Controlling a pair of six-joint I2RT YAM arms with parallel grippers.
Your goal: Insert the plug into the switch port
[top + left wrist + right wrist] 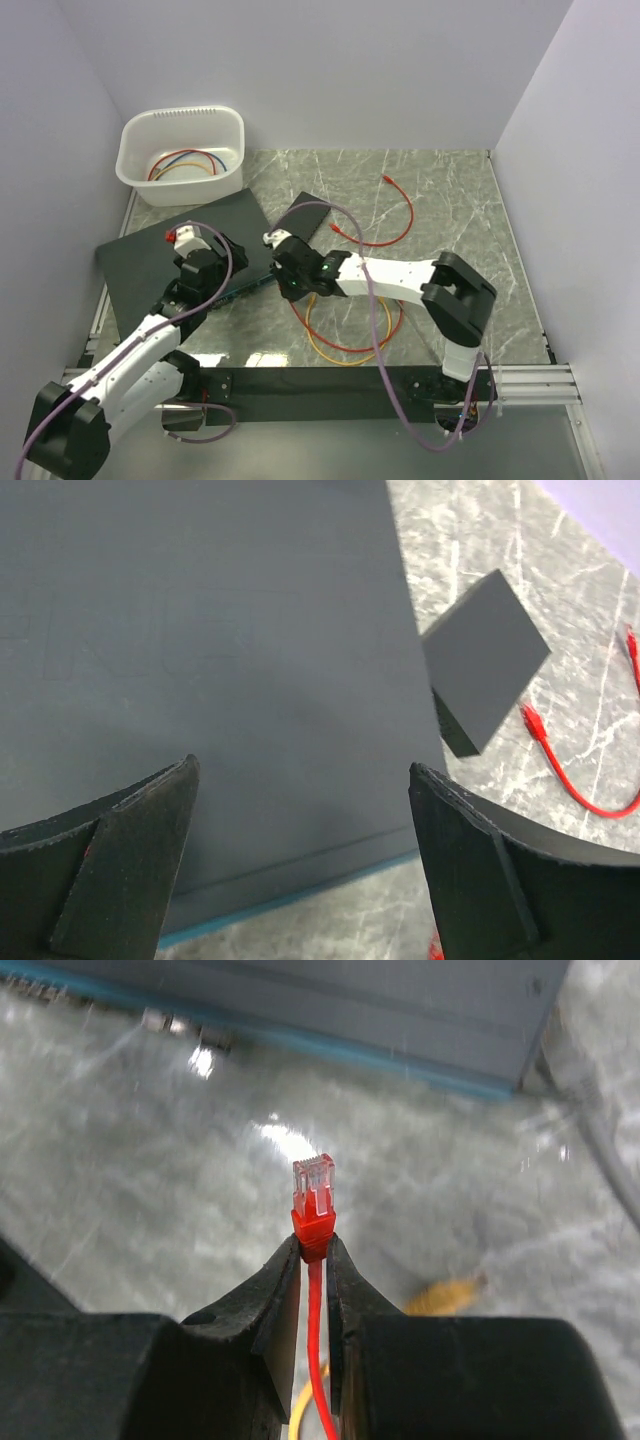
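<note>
The plug (313,1203) is pinched in the right jaws, left jaws wide open holding nothing, cables (186,160) lie in the tub (181,113).

light: even, overhead, soft shadows
glare: bright patches on table (285,1145), right wrist view
blur: switch (300,995) soft; plug (313,1195) sharp

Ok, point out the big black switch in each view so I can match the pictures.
Top external: the switch lies flat, left of centre.
Left wrist: it fills the upper left of the picture.
Right wrist: only its front shows, running along the top edge.
Shared landmark: the grey marbled table, seen beside the switch in all three views.
</note>
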